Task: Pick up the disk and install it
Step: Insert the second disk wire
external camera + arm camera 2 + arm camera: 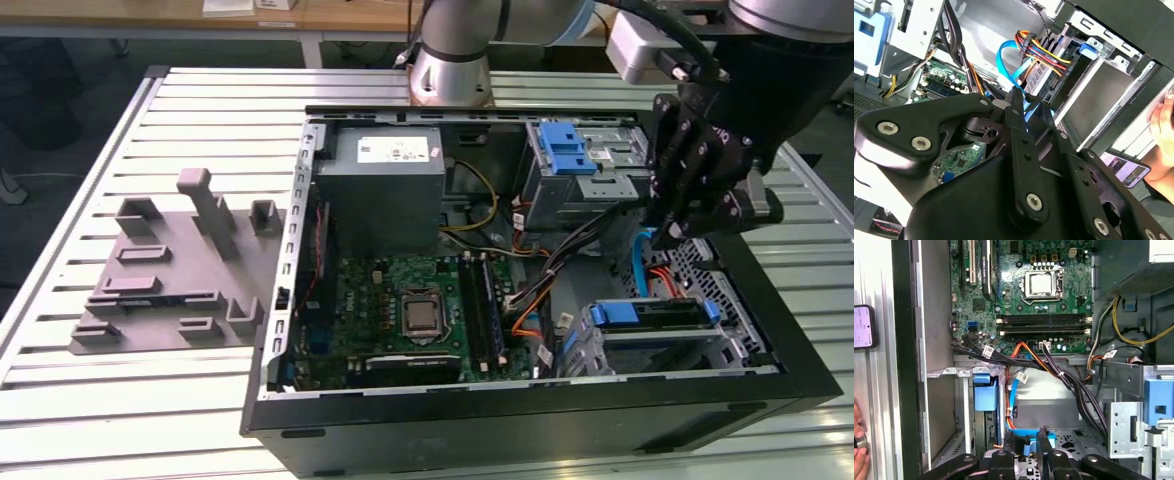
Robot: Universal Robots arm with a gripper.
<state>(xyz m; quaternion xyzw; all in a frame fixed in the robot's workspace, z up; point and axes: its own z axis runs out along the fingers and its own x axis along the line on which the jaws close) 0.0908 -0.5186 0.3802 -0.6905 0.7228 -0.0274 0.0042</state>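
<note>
The black gripper (674, 225) hangs over the open computer case (534, 420), fingers (1046, 450) part open with a narrow gap and holding nothing; a blue cable in the case shows between them in the first wrist view. The motherboard peeks beneath the gripper in the second wrist view. The case lies on a slatted metal table (80, 400) beside a grey fixture plate (174, 270). A person's hand (1161, 125) rests by a phone (1126, 167).
</note>
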